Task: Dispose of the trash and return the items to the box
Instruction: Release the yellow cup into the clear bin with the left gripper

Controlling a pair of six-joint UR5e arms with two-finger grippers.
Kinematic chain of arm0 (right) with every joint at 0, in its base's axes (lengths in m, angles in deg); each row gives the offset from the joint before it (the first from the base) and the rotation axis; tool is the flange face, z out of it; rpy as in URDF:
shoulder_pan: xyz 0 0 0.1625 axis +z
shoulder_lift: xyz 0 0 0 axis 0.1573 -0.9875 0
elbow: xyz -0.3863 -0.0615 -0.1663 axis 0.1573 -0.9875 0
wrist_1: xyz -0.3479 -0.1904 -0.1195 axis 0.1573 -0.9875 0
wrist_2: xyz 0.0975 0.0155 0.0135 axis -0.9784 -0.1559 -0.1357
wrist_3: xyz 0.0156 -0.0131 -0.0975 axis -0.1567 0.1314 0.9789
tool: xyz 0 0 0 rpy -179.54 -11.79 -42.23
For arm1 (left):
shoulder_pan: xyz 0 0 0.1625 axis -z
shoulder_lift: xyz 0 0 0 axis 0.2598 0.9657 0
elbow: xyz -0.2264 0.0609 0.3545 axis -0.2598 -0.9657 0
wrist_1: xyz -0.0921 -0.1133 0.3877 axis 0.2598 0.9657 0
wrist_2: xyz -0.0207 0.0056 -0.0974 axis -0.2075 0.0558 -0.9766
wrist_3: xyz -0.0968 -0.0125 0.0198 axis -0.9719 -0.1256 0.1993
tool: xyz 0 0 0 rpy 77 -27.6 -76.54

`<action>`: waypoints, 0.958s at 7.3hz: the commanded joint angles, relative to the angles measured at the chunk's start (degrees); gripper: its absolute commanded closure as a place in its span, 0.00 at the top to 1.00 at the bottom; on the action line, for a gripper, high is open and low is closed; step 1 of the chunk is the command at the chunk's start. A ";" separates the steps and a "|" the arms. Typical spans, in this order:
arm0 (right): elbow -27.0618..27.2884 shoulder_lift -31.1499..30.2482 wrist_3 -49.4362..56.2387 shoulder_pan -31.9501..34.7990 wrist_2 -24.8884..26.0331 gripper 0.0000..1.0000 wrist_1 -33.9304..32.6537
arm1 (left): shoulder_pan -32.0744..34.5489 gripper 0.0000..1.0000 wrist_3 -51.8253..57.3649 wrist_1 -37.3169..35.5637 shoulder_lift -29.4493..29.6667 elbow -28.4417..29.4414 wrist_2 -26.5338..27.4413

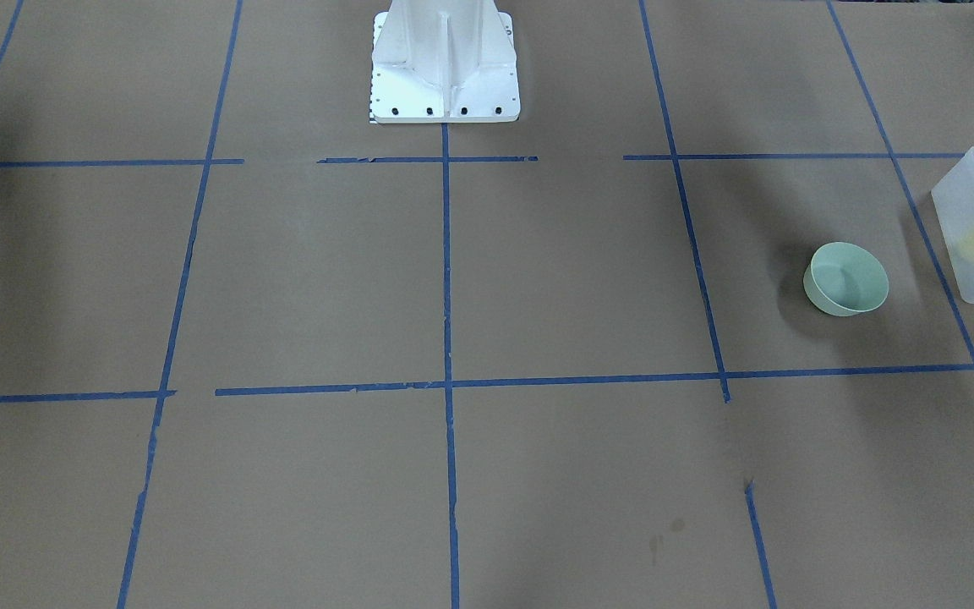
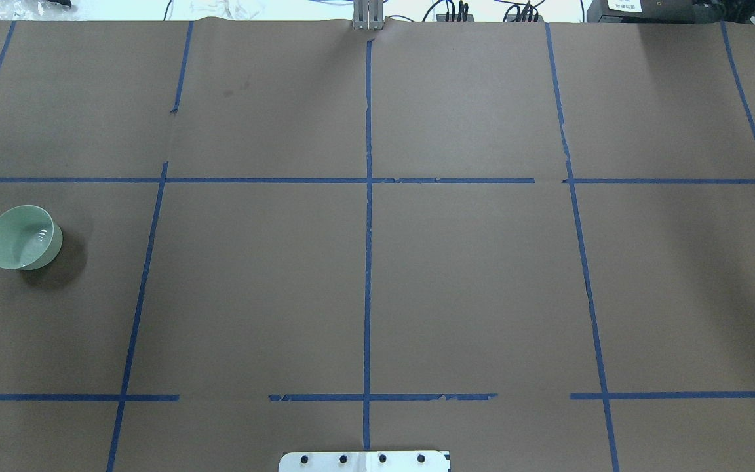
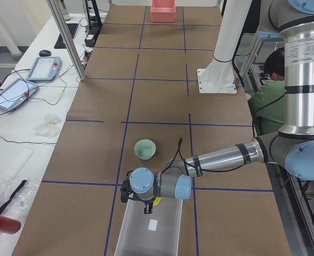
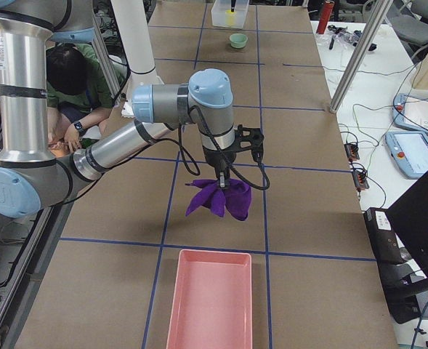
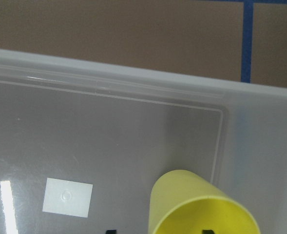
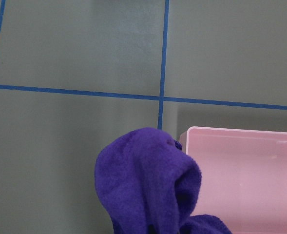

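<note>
Yellow cup (image 5: 201, 207) lies tilted inside the box (image 5: 133, 78), at 3 o'clock in the front-facing view, with my left pincer (image 5: 160, 232) open above it. My desk (image 2: 469, 288) is brown paper gridded with blue tape. A side bench holds two tablets (image 3: 47, 68), and one operator (image 3: 266, 96) in green sits near the robot's base. I count one cup, one box and one green bowl (image 2: 22, 237) at 9 o'clock overhead. One purple cloth (image 4: 219, 198) dangles from my closed right pincer (image 4: 221, 182), with one pink tray (image 4: 210, 298) at its 6 o'clock. The box's white label (image 5: 67, 197) shows no text I can read.
</note>
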 commanded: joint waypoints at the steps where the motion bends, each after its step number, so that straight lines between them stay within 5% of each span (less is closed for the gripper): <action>1: -2.35 0.03 2.47 1.58 0.00 0.00 0.17 | 0.45 1.00 -0.39 -1.04 -0.24 -10.02 0.04; 4: -6.65 0.38 5.35 2.89 0.18 0.00 0.61 | 3.97 1.00 -6.31 -0.17 0.28 -20.16 0.04; 7: -11.58 0.56 9.94 6.33 0.35 0.00 0.78 | -7.06 1.00 -26.95 19.99 -0.42 -16.67 6.76</action>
